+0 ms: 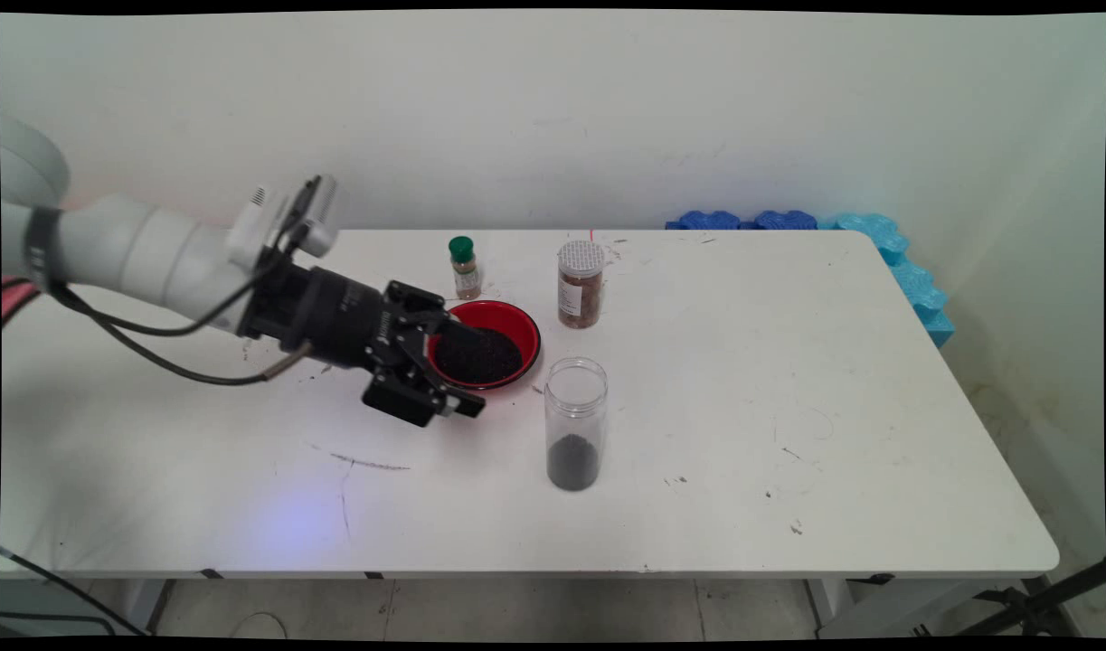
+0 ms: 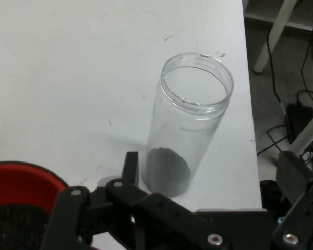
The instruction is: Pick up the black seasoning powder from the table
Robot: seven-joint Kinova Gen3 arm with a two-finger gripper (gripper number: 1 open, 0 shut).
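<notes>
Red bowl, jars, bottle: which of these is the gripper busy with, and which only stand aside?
At the gripper:
gripper, jaws open
red bowl of dark grains
clear open jar, a layer of dark grains inside

Standing aside:
green-capped bottle
lidded brown jar
blue foam pieces

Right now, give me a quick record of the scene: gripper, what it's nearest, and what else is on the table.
gripper: low at the bowl's left rim, open
bowl: red, holds dark grains
clear jar: open, upright, front right of bowl, dark grains at its bottom
brown jar: white lid, behind bowl
green-capped bottle: behind bowl, left of brown jar
table: white, scuffed
</notes>
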